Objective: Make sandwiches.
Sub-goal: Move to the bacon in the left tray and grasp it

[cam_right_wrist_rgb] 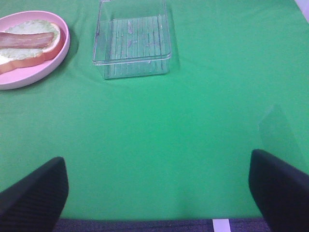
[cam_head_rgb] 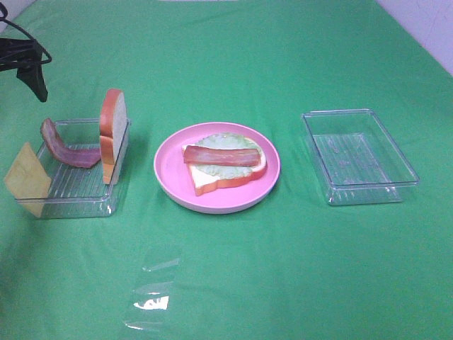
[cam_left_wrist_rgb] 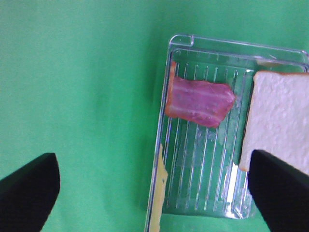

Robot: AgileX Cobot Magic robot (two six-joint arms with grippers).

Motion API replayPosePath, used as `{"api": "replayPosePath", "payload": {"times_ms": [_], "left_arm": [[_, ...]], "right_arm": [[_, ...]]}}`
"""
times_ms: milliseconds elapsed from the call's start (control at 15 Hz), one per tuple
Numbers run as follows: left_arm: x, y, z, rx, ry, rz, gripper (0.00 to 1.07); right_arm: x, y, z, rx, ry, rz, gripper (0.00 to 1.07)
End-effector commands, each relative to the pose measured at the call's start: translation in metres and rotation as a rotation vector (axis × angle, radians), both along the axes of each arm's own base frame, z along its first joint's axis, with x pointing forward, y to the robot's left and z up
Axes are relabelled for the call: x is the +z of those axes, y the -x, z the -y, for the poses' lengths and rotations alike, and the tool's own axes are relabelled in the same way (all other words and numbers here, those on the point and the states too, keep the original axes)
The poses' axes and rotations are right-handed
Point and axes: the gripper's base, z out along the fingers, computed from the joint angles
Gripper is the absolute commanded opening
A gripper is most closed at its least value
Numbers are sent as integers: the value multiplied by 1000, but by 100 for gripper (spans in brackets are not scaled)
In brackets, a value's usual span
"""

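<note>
Midway along the counter (cam_head_rgb: 283, 269), a plate (cam_head_rgb: 170, 177) holds a bread slice (cam_head_rgb: 212, 183) under lettuce (cam_head_rgb: 228, 140) and a bacon strip (cam_head_rgb: 221, 156), a left-edge tray (cam_head_rgb: 71, 205) keeps an upright slice (cam_head_rgb: 113, 131), loose bacon (cam_head_rgb: 64, 150) and cheese (cam_head_rgb: 27, 177), and the left end effector (cam_left_wrist_rgb: 152, 164) and right end effector (cam_right_wrist_rgb: 157, 159) both gape wide, holding nothing.
</note>
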Motion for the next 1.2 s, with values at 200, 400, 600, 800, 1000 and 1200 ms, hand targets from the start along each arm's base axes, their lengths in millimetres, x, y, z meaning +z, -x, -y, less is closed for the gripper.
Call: {"api": "replayPosePath", "payload": {"times_ms": [200, 400, 600, 800, 1000, 1200], "left_arm": [[-19, -23, 13, -11, 11, -64, 98], [-33, -38, 15, 13, 11, -124, 98], [-51, -47, 15, 17, 11, -165, 98], [-58, -51, 15, 19, 5, -158, 98], [-69, -55, 15, 20, 0, -152, 98], [-72, -55, 15, 20, 1, -158, 92]], "right_arm": [[0, 4, 0, -7, -3, 31, 98], [0, 4, 0, -7, -3, 31, 98], [0, 4, 0, -7, -3, 31, 98], [0, 4, 0, -8, -4, 31, 98], [0, 4, 0, -8, -4, 31, 98], [0, 4, 0, -8, -5, 31, 98]]}}
